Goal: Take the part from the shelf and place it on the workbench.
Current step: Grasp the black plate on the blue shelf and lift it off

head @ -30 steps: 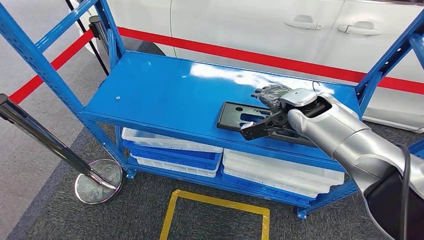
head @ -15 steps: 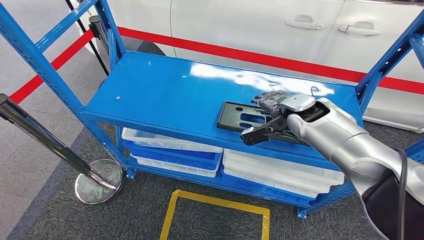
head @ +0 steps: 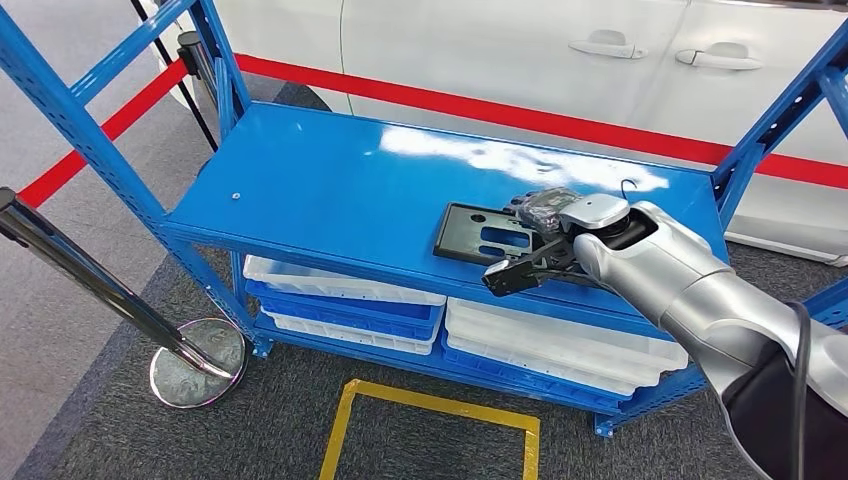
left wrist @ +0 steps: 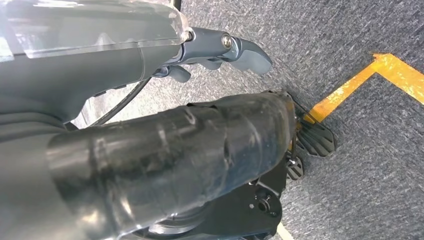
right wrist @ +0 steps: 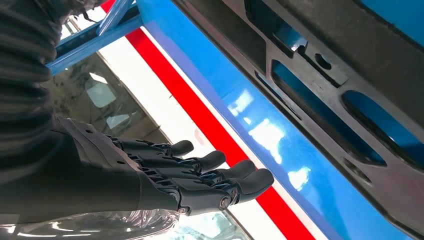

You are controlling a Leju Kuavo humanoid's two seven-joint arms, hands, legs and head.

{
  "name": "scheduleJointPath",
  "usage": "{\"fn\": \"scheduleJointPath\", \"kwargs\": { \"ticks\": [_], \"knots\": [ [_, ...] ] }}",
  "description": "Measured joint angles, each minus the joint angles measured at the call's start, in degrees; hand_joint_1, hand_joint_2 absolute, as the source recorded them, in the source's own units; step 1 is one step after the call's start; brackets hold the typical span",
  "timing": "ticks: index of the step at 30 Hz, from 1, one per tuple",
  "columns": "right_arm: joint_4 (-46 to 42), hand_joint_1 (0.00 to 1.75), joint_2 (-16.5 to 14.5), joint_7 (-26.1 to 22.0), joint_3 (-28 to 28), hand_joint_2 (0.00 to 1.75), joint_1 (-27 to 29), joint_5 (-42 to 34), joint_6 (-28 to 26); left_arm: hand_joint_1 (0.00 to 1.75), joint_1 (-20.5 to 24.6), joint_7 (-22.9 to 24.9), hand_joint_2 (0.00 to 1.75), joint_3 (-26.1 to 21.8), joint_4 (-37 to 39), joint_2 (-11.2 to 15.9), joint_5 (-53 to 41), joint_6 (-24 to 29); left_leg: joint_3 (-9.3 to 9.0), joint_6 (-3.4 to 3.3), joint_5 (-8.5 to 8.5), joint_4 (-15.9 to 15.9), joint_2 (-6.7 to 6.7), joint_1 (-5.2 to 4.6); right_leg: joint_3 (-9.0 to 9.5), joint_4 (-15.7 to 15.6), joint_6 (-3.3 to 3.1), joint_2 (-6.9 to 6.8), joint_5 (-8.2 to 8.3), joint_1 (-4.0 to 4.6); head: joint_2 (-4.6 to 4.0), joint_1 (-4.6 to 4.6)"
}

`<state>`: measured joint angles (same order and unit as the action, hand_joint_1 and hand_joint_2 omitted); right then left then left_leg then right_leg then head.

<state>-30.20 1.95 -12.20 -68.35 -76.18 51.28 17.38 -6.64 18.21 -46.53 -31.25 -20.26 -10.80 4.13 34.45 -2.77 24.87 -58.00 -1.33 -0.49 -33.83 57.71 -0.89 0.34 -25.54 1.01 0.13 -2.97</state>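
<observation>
A flat black part (head: 478, 232) with slotted cut-outs lies on the blue shelf top (head: 330, 180), near its front edge on the right. My right hand (head: 548, 228) reaches in over the part's right end, with dark fingers (head: 540, 205) above it and the wrist camera's black bracket by the shelf's front edge. In the right wrist view the fingers (right wrist: 210, 175) are stretched out, a little apart from the part (right wrist: 320, 75), and hold nothing. My left hand (left wrist: 220, 47) hangs over the grey floor with its thumb out, holding nothing.
White and blue bins (head: 340, 285) (head: 560, 340) fill the lower shelf. Blue uprights (head: 80, 140) (head: 790, 100) frame the shelf's ends. A chrome stanchion (head: 90, 285) with a round base stands at the left. A white car (head: 520, 50) and red belt lie behind.
My right hand has sunk a little and come closer to the part's right end. The part has not moved.
</observation>
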Motion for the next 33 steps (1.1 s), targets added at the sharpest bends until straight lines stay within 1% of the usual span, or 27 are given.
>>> {"fn": "scheduleJointPath", "kwargs": {
  "ticks": [23, 33],
  "knots": [
    [0.26, 0.00, -0.07, 0.03, -0.23, 1.75, 0.03, 0.21, 1.16, 0.00, -0.65, 0.97, 0.00, 2.14, -1.09, 0.04, 2.30, 0.94, 0.00, 0.00, 0.00, 0.00, 0.00, 0.00, 0.00, 0.00, 0.00, 0.00, 0.00, 0.00, 0.00, -0.01],
    [0.92, 0.00, -0.09, 0.00, -0.32, 1.75, 1.28, -0.27, 0.57, 0.00, -0.92, 1.09, 0.00, 2.47, -1.85, 0.04, 1.62, 1.14, 0.00, 0.00, 0.00, 0.00, 0.00, 0.00, 0.00, 0.00, 0.00, 0.00, 0.00, 0.00, 0.00, 0.00]
  ]
}}
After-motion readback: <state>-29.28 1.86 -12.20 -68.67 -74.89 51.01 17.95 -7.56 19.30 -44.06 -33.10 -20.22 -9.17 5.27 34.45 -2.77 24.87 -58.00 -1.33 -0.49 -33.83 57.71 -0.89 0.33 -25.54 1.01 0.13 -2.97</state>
